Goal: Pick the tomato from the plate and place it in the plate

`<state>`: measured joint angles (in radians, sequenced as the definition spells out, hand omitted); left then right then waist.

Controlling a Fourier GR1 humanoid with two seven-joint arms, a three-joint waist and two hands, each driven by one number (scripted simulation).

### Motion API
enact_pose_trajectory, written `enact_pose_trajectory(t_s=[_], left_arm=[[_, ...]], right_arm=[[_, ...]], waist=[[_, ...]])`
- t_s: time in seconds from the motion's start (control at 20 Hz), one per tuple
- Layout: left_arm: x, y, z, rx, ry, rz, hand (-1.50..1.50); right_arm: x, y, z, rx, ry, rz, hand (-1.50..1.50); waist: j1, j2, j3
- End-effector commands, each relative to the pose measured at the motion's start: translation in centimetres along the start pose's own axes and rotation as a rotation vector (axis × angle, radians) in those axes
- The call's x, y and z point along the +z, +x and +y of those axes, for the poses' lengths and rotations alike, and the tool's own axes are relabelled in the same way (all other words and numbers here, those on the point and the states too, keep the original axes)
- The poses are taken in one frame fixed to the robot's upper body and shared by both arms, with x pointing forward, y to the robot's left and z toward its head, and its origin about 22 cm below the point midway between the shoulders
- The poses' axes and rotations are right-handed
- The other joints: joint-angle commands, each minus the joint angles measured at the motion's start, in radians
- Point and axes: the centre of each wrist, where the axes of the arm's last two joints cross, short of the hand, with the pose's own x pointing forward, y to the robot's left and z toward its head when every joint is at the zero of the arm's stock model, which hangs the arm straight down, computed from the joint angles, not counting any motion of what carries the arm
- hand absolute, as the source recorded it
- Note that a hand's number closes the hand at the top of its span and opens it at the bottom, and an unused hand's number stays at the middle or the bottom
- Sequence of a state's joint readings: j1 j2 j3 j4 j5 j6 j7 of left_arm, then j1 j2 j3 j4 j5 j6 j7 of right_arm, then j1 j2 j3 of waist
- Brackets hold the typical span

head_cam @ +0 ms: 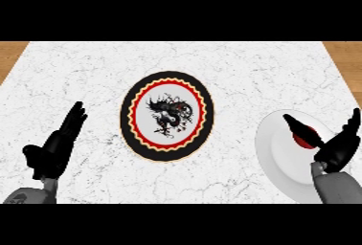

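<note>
Right hand [338,148] sits over the white plate [277,158] at the counter's right edge, thumb and fingers spread wide in a V, nothing gripped. Tomato [305,140] lies on that plate, partly hidden under the hand, red showing in the gap between thumb and fingers. Can't tell if the hand touches it.

Left hand [58,143] rests at the left side, fingers straight and pointing up and away, holding nothing.

Dragon plate [167,116] is mid-counter: black rim, red and yellow scalloped ring, white centre with a black dragon. Nothing on it. It sits between the two hands, well apart from the white plate.

Counter [233,72] is white marble; wood floor [13,50] shows at both top corners.
</note>
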<state>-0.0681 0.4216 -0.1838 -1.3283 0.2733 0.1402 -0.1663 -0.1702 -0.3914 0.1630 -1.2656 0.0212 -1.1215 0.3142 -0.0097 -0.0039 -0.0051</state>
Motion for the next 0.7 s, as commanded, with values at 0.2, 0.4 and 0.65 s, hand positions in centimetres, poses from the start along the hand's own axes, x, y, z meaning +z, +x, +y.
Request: enact_pose_trajectory(t_s=[0.2,0.4,0.65], left_arm=[[0.4,-0.5,0.0,0.003,0.014,0.016,0.00],[-0.7,0.7,-0.9,-0.003,0.000,0.018,0.00],[-0.3,-0.7,-0.9,0.015,0.005,0.003,0.00]], right_arm=[[-2.0,1.3,-3.5,0.316,0.198,0.229,-1.50],[-1.1,4.9,-3.4,0.370,0.271,0.317,-1.50],[-0.1,6.5,-5.1,0.424,0.304,0.410,-1.50]], waist=[[-0.001,-0.004,-0.003],[0.000,-0.001,0.001],[0.000,0.001,0.003]])
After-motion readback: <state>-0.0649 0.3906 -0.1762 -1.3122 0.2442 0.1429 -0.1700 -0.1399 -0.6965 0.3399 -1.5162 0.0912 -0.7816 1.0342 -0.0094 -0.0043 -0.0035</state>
